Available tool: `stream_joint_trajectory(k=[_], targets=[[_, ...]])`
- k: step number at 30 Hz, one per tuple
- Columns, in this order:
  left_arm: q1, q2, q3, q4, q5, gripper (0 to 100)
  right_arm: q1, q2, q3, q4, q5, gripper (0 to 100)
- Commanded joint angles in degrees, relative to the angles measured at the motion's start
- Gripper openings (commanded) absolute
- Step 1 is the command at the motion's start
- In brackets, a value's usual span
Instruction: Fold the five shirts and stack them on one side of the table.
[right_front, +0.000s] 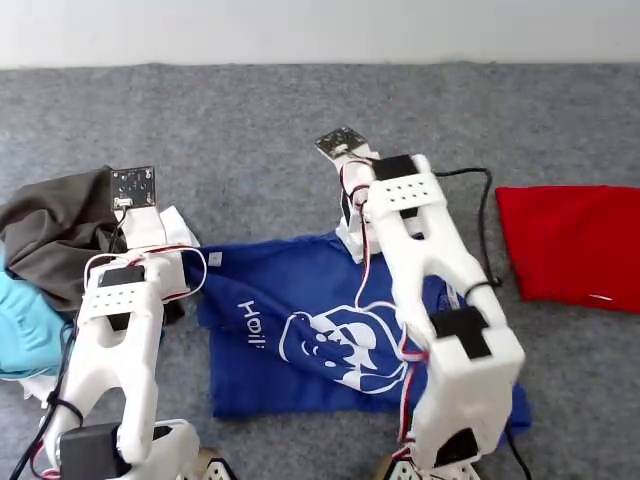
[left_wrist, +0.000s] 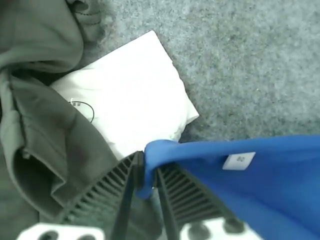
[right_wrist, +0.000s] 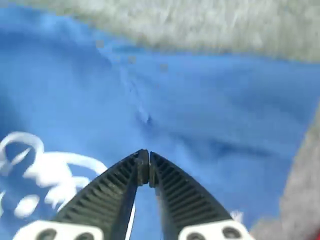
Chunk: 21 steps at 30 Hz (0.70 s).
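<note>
A blue shirt (right_front: 285, 295) with a white print lies spread in the middle of the grey carpeted table. My left gripper (left_wrist: 145, 176) is shut on that shirt's corner (left_wrist: 157, 150), next to its white size tag (left_wrist: 239, 160). My right gripper (right_wrist: 144, 170) is shut, tips together over the blue shirt (right_wrist: 200, 115) near its far edge; I cannot tell whether it pinches fabric. A folded red shirt (right_front: 570, 240) lies at the right. At the left are a crumpled grey shirt (right_front: 55, 235), a teal shirt (right_front: 25, 325) and a folded white shirt (left_wrist: 130, 100).
The grey shirt (left_wrist: 35, 100) and white shirt sit right beside my left gripper. Bare carpet (right_front: 250, 130) stretches across the far half of the table and between the blue and red shirts. A black cable (right_front: 485, 215) loops off the right arm.
</note>
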<state>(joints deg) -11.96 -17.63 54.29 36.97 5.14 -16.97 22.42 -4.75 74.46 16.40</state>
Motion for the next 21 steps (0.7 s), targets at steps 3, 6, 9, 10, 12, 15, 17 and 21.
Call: stream_joint_trajectory(k=[3,6,9,10,12,15,17,21], targets=[[0.35,0.00,-1.89,-0.18,-0.44,1,0.31,11.47,-14.68,-10.24,-0.97,1.3],[0.35,0.00,-1.98,-0.18,-0.44,1,0.31,17.80,-28.48,-11.47,-1.05,1.5],[0.35,0.09,-1.98,-0.18,-0.44,1,0.40,24.75,-42.20,-16.22,-1.05,1.7],[0.35,0.09,-1.98,-0.18,-0.44,1,0.40,27.21,-46.68,-18.42,-1.05,1.8],[0.35,0.18,-2.07,-0.18,-0.44,1,0.40,32.92,-54.07,-24.40,-0.70,1.9],[0.35,0.18,-2.07,-0.18,-0.44,1,0.66,41.89,-63.56,-31.52,-0.62,1.7],[0.35,0.18,-2.15,-0.18,-0.44,1,1.10,45.49,-70.68,-28.53,-0.62,1.5],[0.35,0.26,-2.15,-0.18,-0.44,1,1.63,46.73,-83.69,-9.27,-0.62,1.5]])
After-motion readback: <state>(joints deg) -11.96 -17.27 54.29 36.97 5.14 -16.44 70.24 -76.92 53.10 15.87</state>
